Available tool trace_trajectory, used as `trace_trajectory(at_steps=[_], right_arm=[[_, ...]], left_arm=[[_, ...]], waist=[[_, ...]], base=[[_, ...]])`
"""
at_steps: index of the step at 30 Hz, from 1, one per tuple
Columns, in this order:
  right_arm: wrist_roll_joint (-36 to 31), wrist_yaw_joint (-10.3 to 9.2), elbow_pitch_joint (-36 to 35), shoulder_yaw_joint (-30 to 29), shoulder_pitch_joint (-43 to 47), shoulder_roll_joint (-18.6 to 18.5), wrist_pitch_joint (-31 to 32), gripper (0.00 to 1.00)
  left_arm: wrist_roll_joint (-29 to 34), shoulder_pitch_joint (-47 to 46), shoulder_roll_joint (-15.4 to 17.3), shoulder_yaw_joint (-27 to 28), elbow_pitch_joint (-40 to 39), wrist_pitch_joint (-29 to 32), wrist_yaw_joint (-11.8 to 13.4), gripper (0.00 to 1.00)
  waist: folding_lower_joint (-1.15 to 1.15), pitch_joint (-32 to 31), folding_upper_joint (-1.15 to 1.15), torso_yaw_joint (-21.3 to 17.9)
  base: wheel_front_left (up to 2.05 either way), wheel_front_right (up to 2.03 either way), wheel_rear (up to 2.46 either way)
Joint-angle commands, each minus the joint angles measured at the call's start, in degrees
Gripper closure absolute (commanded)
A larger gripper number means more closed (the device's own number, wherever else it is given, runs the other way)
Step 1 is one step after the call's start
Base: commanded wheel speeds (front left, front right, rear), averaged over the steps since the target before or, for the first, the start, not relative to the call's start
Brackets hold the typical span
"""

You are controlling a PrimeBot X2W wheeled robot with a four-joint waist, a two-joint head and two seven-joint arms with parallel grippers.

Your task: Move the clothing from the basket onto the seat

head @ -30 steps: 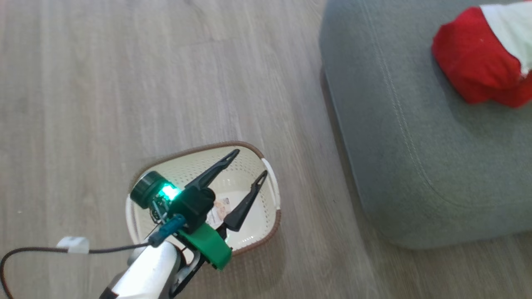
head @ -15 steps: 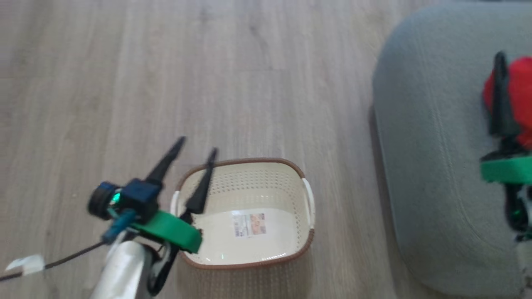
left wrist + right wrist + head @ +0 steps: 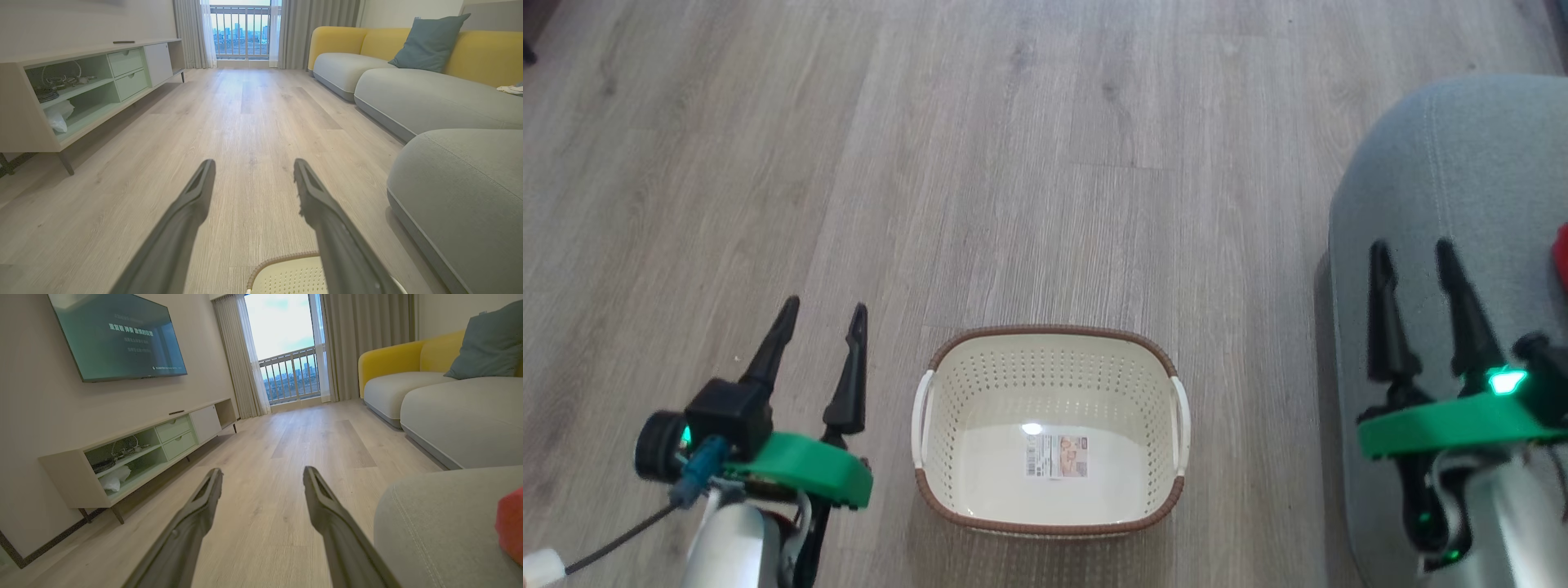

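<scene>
The cream basket [image 3: 947, 384] stands on the wood floor at lower centre, holding nothing but the paper label [image 3: 1058, 456] on its bottom; its rim corner [image 3: 282, 259] also shows low in the left wrist view. The grey seat [image 3: 1445, 188] is at the right, and a sliver of red clothing [image 3: 1561, 257] lies on it at the frame edge, seen too as red clothing [image 3: 510, 522] on the seat [image 3: 433, 522]. My left gripper [image 3: 823, 310] hovers open left of the basket. My right gripper [image 3: 1411, 248] hovers open over the seat's left part.
A low TV cabinet [image 3: 81, 90] runs along the left wall with a television [image 3: 118, 335] above it. A grey and yellow sofa [image 3: 408, 90] with a blue cushion [image 3: 429, 41] continues beyond the seat. Bare wood floor [image 3: 1013, 163] stretches ahead towards a balcony door [image 3: 241, 30].
The head camera has swung, so the whole picture shifted. My left gripper came out from over the basket to its left side. My right gripper came into view over the seat, clear of the clothing.
</scene>
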Motion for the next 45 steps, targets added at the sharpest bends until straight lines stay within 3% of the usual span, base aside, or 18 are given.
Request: trace_trajectory(at_steps=[1,7,14,28,45], right_arm=[[-1.1,0.00,-1.0,0.9,0.5,0.5,0.0,0.00],[-3.4,0.00,0.8,0.8,3.1,2.5,0.0,0.00],[-3.9,0.00,1.2,1.2,4.2,3.3,0.0,0.00],[-3.6,0.00,1.2,0.6,4.1,3.7,0.0,0.00],[-4.2,0.00,1.7,1.0,3.6,3.7,0.0,0.00]], left_arm=[[0.3,-0.8,-0.1,2.2,-1.2,-0.3,0.2,0.00],[-1.4,0.0,-0.2,2.2,0.6,-0.3,0.7,0.00],[-1.9,0.9,-0.2,1.9,1.9,-0.3,-0.4,0.00],[-4.0,1.5,-0.2,2.3,1.4,-0.3,-2.2,0.00],[-6.1,1.3,-0.2,2.5,2.2,-0.3,-2.6,0.00]], waist=[[0.01,-0.3,0.00,0.4],[0.01,-0.6,0.00,0.7],[0.01,-1.2,0.00,0.4],[0.01,-1.4,0.00,0.0],[0.01,-1.7,0.00,-0.6]], base=[[0.00,0.00,0.00],[0.00,0.00,0.00],[0.00,0.00,0.00],[0.00,0.00,0.00],[0.00,0.00,0.00]])
